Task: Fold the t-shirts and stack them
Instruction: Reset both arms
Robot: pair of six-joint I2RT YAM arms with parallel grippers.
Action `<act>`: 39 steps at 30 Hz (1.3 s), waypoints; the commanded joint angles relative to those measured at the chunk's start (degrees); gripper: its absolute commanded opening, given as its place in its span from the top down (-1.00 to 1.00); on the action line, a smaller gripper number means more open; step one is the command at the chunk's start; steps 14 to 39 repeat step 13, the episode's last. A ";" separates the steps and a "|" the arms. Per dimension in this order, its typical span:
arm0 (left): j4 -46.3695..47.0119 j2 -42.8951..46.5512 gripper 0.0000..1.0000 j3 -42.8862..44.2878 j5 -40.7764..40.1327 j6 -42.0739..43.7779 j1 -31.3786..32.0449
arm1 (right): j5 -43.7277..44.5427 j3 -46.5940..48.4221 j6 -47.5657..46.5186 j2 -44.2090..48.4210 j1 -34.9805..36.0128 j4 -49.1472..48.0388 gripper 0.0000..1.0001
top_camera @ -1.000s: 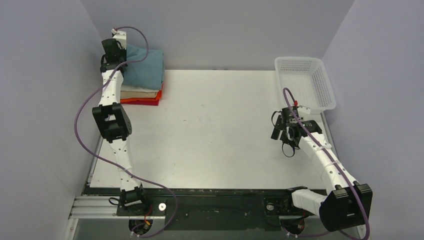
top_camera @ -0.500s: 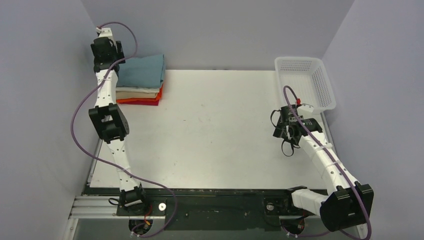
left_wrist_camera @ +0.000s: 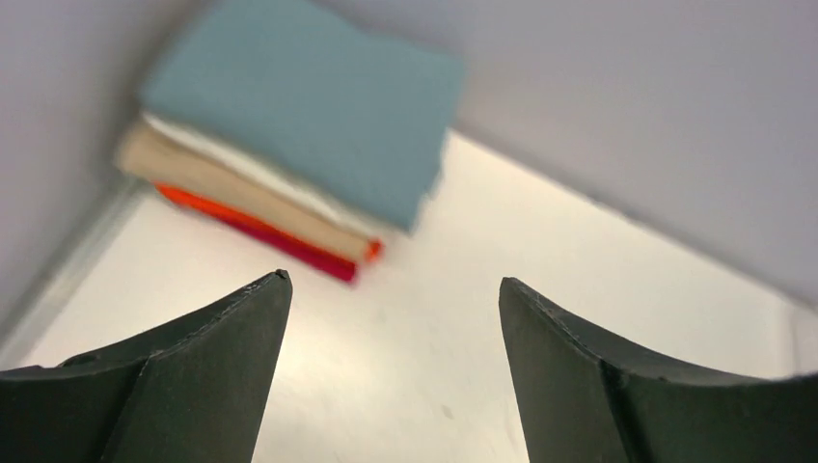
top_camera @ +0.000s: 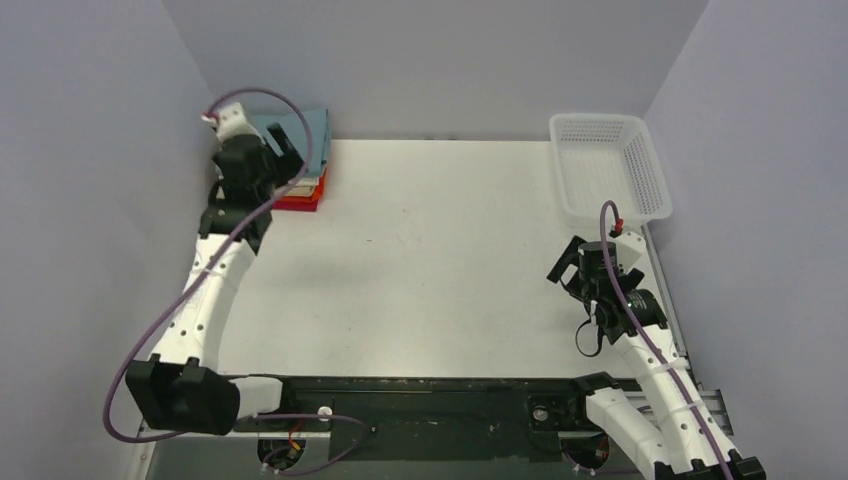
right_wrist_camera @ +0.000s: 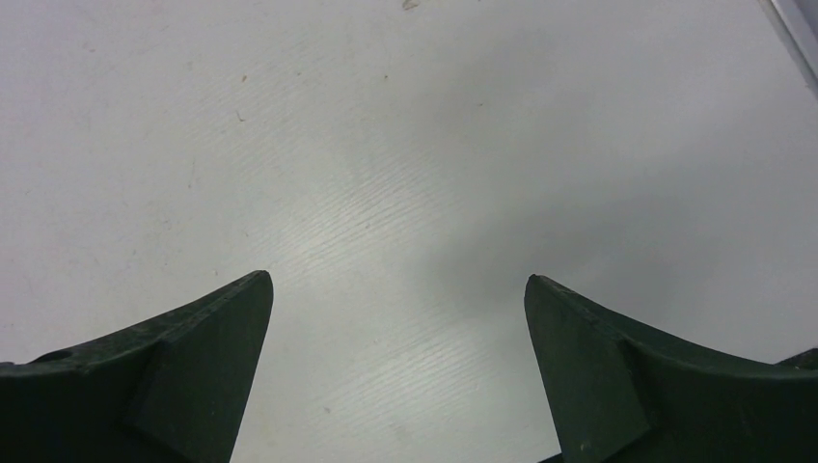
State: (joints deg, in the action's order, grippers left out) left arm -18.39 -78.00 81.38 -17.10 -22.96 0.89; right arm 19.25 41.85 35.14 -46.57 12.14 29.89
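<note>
The t-shirts (left_wrist_camera: 309, 116) lie folded in one stack in the far left corner, dusty teal on top, then cream, tan, orange and red. From above, only part of the teal top (top_camera: 316, 124) and of the edges below it shows, since my left arm covers the rest. My left gripper (top_camera: 288, 150) hangs open just short of the stack. In the left wrist view its jaws (left_wrist_camera: 394, 285) stand wide apart with only bare table between them. My right gripper (top_camera: 570, 266) is open at the right side, and its jaws (right_wrist_camera: 398, 280) are empty over the table.
A white perforated basket (top_camera: 610, 165) stands at the far right corner, just beyond my right gripper. Grey walls close in the left, far and right sides. The white table (top_camera: 430, 260) stretches between the stack and the basket.
My left arm has drawn back from the far corner behind the stack toward the near side, and the stack stays put. My right arm has turned its gripper almost in place.
</note>
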 commanded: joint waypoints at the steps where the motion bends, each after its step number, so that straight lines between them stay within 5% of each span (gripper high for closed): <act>1: -0.77 5.58 -0.79 -17.77 -0.47 -10.00 11.49 | -3.62 -3.47 0.52 4.50 0.24 -4.84 -1.00; 6: -0.84 13.57 -0.80 -32.84 -2.75 -15.20 22.67 | -2.06 -7.11 1.81 8.04 0.25 -4.59 -1.00; 10: -4.88 14.87 -0.81 -34.85 -6.47 -18.44 27.01 | -1.24 -8.82 1.85 9.89 0.25 -4.99 -1.00; 39: -4.48 16.13 -0.82 -35.33 -6.99 -19.12 27.80 | -0.82 -9.95 1.19 12.88 0.25 -6.61 -1.00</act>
